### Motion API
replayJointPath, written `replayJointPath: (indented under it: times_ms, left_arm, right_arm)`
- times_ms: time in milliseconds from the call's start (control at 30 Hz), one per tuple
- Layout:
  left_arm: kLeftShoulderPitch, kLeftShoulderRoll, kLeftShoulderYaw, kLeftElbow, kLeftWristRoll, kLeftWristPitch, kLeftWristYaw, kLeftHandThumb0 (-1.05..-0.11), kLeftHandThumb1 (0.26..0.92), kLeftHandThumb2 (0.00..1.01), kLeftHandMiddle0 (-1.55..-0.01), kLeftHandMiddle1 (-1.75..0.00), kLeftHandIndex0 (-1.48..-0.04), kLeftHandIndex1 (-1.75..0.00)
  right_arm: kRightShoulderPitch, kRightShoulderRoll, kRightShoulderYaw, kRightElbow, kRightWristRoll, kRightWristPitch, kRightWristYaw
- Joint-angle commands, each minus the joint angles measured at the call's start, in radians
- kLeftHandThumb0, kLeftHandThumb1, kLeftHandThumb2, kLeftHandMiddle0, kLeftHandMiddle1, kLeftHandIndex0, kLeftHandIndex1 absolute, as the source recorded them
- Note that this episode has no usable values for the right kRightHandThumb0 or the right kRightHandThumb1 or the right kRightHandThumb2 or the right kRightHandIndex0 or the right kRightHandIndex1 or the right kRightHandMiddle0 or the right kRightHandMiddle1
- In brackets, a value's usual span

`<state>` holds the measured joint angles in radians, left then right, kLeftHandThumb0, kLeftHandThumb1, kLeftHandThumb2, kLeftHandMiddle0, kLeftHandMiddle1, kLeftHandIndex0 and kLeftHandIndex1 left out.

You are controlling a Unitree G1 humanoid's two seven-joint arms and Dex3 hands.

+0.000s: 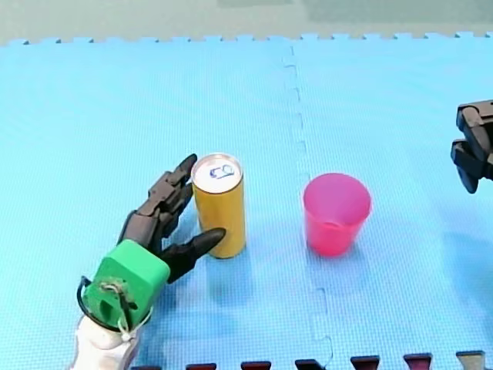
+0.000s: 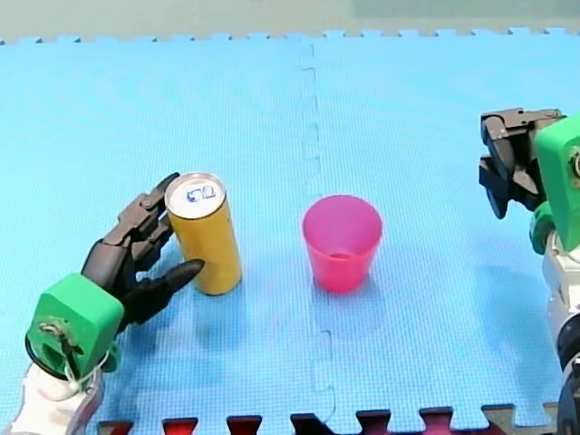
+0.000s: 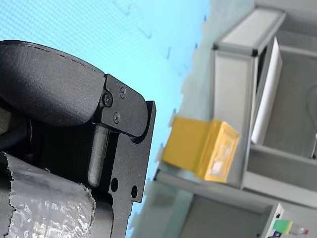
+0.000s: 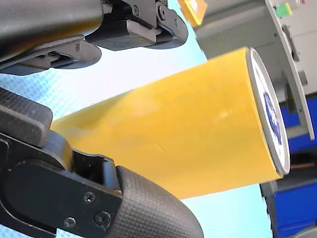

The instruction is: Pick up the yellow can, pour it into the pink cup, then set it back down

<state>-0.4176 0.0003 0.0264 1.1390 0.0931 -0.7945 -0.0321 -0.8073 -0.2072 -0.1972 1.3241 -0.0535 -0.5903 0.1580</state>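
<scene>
The yellow can (image 1: 219, 212) stands upright on the blue mat, left of centre, with its silver top showing. My left hand (image 1: 202, 199) brackets it from the left. The thumb touches the can's lower front and the fingers (image 1: 173, 189) reach behind its upper side with a thin gap. In the second wrist view the can (image 4: 173, 134) lies between the black fingers (image 4: 129, 25) and the thumb. The pink cup (image 1: 336, 212) stands upright a short way right of the can. My right hand (image 2: 506, 163) hovers at the far right, holding nothing.
The blue foam mat (image 1: 100, 100) has a jigsaw seam (image 1: 296, 92) running front to back between can and cup. Its toothed edges mark the front and back. Beyond the mat, the first wrist view shows a yellow box (image 3: 203, 148) against grey shelving.
</scene>
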Motion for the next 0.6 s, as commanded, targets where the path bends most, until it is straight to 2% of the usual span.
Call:
replayJointPath:
  times_ms: [0,200,567]
  left_arm:
    - [-0.004,0.001,-0.002,0.005,-0.003,0.002,-0.007,-1.048,0.847,0.01,-0.3,0.0,-0.27,0.0]
    - [-0.008,-0.009,0.008,0.008,-0.033,0.0,-0.059,-1.048,0.852,0.01,-0.3,0.0,-0.26,0.0]
    - [-0.019,-0.026,0.01,0.003,-0.053,0.019,-0.103,-1.048,0.81,0.0,-0.3,0.0,-0.25,0.0]
  right_arm:
    - [-0.001,-0.002,0.001,-0.004,0.001,0.003,-0.005]
    - [0.001,0.001,0.003,-0.005,0.002,0.004,-0.012]
    - [0.004,0.005,0.005,-0.009,0.005,0.005,-0.017]
